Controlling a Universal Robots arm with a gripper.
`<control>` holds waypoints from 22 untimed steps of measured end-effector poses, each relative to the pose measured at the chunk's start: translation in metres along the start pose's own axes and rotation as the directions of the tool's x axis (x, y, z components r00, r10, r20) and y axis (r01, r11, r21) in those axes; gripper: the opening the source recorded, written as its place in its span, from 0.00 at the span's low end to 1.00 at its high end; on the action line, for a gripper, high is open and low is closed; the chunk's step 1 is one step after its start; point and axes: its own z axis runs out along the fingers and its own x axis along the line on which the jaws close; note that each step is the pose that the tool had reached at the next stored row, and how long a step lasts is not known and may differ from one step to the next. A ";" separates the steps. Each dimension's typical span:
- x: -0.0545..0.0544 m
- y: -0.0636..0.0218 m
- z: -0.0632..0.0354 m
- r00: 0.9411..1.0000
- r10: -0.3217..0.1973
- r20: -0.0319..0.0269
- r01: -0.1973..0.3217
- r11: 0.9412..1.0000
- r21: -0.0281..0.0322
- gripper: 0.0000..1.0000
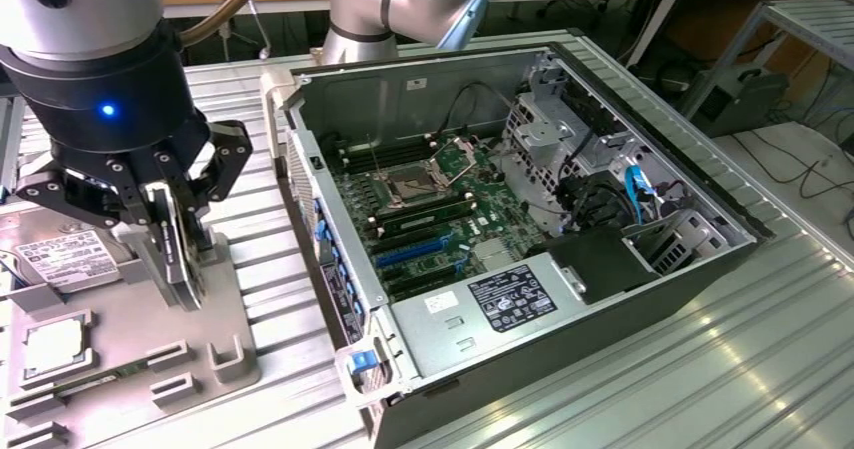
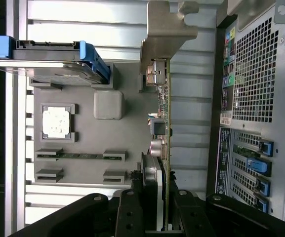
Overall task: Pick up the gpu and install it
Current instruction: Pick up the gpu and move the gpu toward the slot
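count: one CPU [image 1: 54,344], one hard drive [image 1: 60,259], one gpu [image 2: 163,113], one open case [image 1: 400,99] | end effector [image 1: 180,269]: partly closed, pinching gpu upright on edge over grey tray [image 1: 114,309], beside case | unclear: whether gpu touches tray; tray cut off at frame edge
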 end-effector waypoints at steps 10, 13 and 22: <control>0.000 -0.0012 -0.0050 1.000 0.000 0.000 0.000 1.000 0.000 0.28; 0.000 -0.0015 -0.0063 1.000 0.000 0.000 0.000 1.000 0.000 0.28; 0.000 -0.0020 -0.0126 1.000 0.000 0.000 0.000 1.000 0.000 0.28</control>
